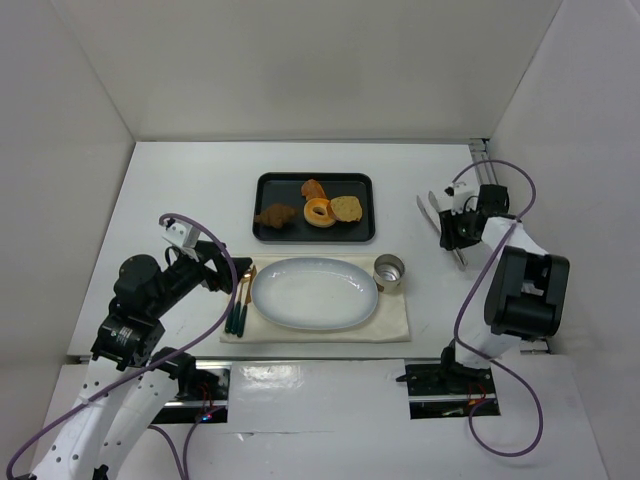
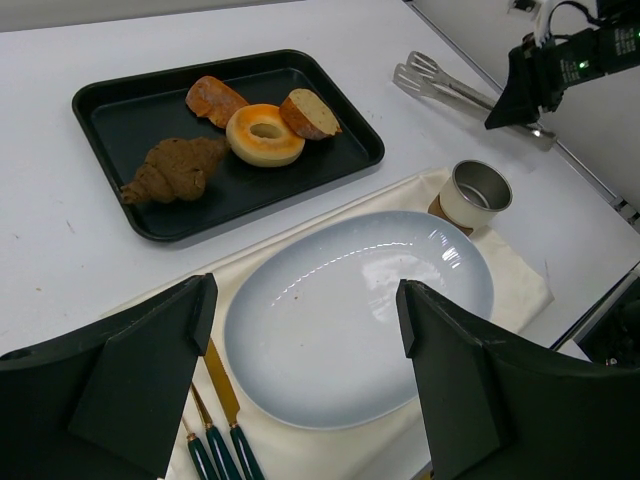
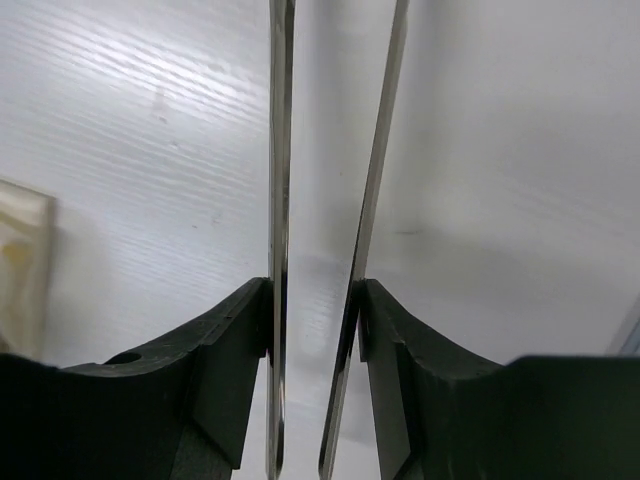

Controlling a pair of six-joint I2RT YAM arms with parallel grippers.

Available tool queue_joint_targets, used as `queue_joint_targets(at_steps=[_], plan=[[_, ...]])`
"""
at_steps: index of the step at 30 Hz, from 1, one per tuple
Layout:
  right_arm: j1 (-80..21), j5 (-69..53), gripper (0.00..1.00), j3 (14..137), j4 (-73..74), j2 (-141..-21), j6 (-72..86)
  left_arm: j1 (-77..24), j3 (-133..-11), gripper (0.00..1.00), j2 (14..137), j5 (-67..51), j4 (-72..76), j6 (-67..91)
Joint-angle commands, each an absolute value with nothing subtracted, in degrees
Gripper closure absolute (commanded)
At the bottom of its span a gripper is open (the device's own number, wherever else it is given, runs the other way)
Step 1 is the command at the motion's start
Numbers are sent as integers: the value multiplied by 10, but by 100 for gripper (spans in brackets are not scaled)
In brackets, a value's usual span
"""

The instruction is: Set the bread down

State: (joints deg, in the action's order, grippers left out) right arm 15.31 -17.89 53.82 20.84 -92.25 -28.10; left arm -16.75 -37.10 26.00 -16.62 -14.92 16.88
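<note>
Your left arm (image 1: 140, 300) sits folded low at the near left, with its wrist angled toward the table centre. The left gripper (image 1: 218, 268) is open, its fingers (image 2: 150, 370) spread wide. Your right arm (image 1: 520, 285) reaches forward on the right, elbow raised and wrist turned down. The right gripper (image 1: 450, 236) is clamped on the tongs (image 3: 280, 150), one pad against each blade.

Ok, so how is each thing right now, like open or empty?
left claw: open, empty.
right claw: shut on the tongs.
tongs: gripped, arms not squeezed together.
plate: empty.
cup: upright, looks empty.
bread: on the tray, beside the doughnut.
</note>
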Motion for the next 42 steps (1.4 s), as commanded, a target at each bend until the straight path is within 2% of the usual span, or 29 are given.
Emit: queue_joint_targets(at_steps=[1,9,16,28,33,42], plan=[[156,-235,50,552,203,-850,-265,-169,-373,10,253,-171,-120,173],[156,-338,49,604,229,-786,-249,-169,-373,10,258,-161,-120,168],[129,-392,48,634,248,-775,-238,-169,-373,10,275,-161,-120,168],[25,-364,40,658,243,-787,-238,-169,-373,10,287,-161,-120,163],[-12,-370,40,664,251,-798,-244,-169,-373,10,292,-161,-120,163],[-78,-352,40,605,239,-774,-272,-169,-373,10,297,-156,-126,157]])
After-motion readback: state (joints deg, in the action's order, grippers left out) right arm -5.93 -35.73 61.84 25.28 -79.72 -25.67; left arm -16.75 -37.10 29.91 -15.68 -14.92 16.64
